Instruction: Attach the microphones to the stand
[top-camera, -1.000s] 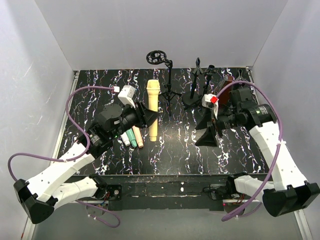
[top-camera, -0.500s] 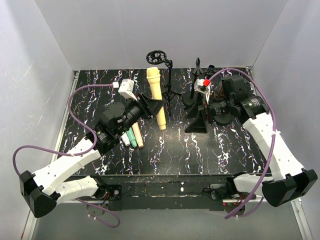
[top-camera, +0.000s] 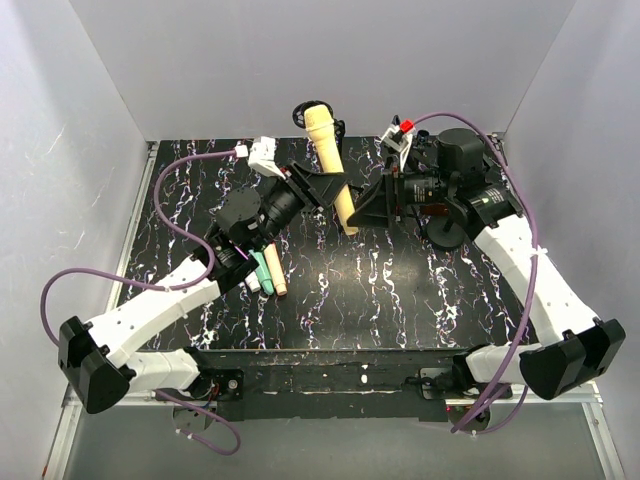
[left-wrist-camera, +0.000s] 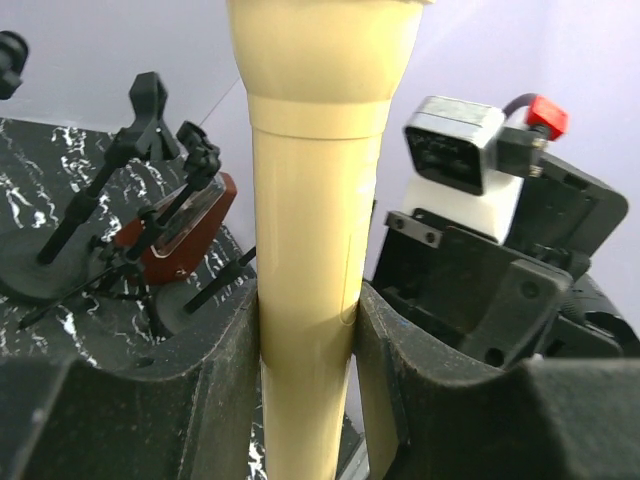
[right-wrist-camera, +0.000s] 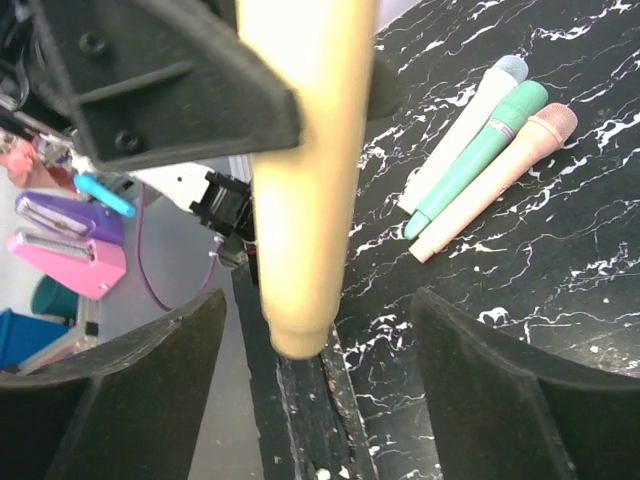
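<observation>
Plain white walls (top-camera: 300, 60) close the scene on the left, far and right sides, and between them lies a black table (top-camera: 400, 300) veined with white like marble. Two white-and-black arms reach over it from the near edge, the left arm (top-camera: 150, 310) and the right arm (top-camera: 530, 280), each trailing a purple cable (top-camera: 165, 200). At the far side stand black microphone stands: one carries a ring mount (top-camera: 303, 113), and the left wrist view shows two clip-topped stands (left-wrist-camera: 145, 100) with a brown metronome (left-wrist-camera: 185, 225) near their bases. The left gripper (top-camera: 325, 188) is clamped around the body of the yellow microphone (top-camera: 330, 165), holding it off the table and tilted, its rounded head clear of the ring mount and its tail pointing toward the near right. The right gripper (top-camera: 372, 205) faces it from the right with its fingers spread wide; in the right wrist view the tail sits between them with a gap on each side. The white microphone (right-wrist-camera: 460, 125), the mint green microphone (right-wrist-camera: 480, 150) and the peach-pink microphone (right-wrist-camera: 500, 175) lie side by side on the table near the left arm. Any lettering on the camera housings is too small to read.
</observation>
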